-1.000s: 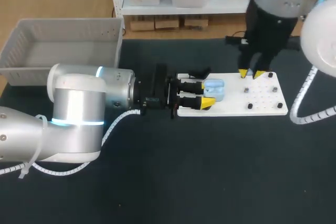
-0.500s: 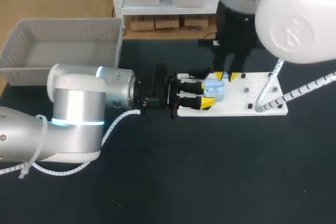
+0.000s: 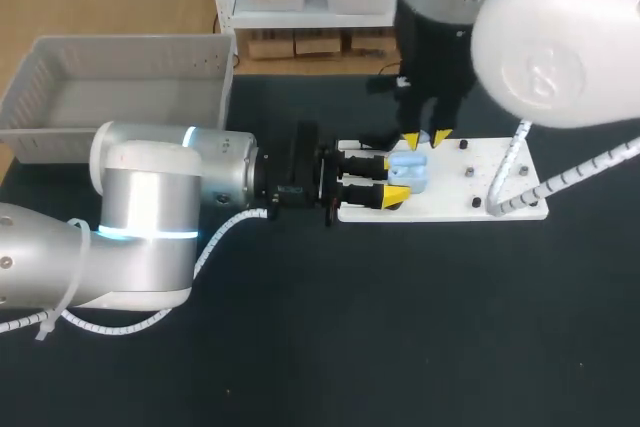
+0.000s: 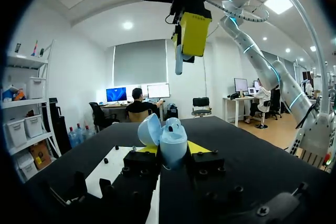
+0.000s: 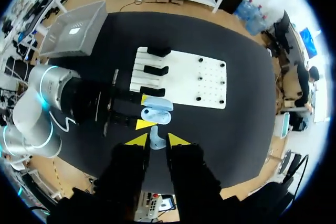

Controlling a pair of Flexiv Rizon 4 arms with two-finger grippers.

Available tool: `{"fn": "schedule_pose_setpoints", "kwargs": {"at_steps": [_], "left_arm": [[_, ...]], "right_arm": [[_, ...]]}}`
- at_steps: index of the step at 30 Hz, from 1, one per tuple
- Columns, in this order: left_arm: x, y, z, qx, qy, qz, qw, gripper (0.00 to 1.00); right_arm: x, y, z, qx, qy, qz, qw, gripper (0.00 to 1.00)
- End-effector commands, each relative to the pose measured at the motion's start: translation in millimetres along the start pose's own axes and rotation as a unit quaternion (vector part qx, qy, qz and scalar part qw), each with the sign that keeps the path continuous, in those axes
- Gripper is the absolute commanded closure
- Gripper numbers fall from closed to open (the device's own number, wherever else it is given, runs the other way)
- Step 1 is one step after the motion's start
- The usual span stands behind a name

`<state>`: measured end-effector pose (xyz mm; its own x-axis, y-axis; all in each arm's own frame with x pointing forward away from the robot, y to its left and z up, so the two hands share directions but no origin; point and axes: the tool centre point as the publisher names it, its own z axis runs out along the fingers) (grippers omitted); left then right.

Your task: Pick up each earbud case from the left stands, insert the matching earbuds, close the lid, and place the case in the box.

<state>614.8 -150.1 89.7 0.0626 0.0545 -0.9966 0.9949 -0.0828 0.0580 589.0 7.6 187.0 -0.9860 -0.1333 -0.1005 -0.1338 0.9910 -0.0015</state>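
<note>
A light-blue earbud case (image 3: 410,169) with its lid open is held at the left end of the white board (image 3: 450,205), upright between the yellow fingertips of my left gripper (image 3: 392,178). In the left wrist view the open case (image 4: 172,141) stands between the tips, lid (image 4: 149,129) tilted back. My right gripper (image 3: 425,137) hangs just above the case. It is shut on a small pale-blue earbud (image 5: 156,139), also seen under its yellow tips in the left wrist view as the earbud (image 4: 178,60). In the right wrist view the case (image 5: 156,109) lies straight ahead of the gripper (image 5: 157,140).
The grey box (image 3: 120,77) stands at the back left. Black stands (image 5: 155,70) line the board's left edge. Small black pegs (image 3: 495,182) dot the board's right half. My right arm's white cable (image 3: 505,177) hangs over that half.
My right arm has moved left, from over the board's right end to above the open case, keeping the earbud. The left arm and the case have stayed still.
</note>
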Motion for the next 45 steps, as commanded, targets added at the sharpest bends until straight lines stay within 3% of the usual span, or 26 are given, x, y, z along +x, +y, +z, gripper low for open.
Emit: {"fn": "schedule_pose_setpoints", "kwargs": {"at_steps": [1,12,25,45], "left_arm": [[0.6,-1.9,0.2,-0.004,-0.001,0.002,1.0,1.0],[0.6,-1.9,0.2,-0.004,-0.001,0.002,1.0,1.0],[0.6,-1.9,0.2,-0.004,-0.001,0.002,1.0,1.0],[0.6,-1.9,0.2,-0.004,-0.001,0.002,1.0,1.0]], "right_arm": [[-2.8,9.7,2.6,0.014,0.002,-0.029,0.999,1.0],[-9.2,12.4,13.0,0.017,0.036,-0.073,0.996,1.0],[-1.9,11.7,32.5,0.021,0.063,-0.086,0.994,1.0],[-4.3,10.6,47.9,0.027,0.072,-0.085,0.993,1.0]]}}
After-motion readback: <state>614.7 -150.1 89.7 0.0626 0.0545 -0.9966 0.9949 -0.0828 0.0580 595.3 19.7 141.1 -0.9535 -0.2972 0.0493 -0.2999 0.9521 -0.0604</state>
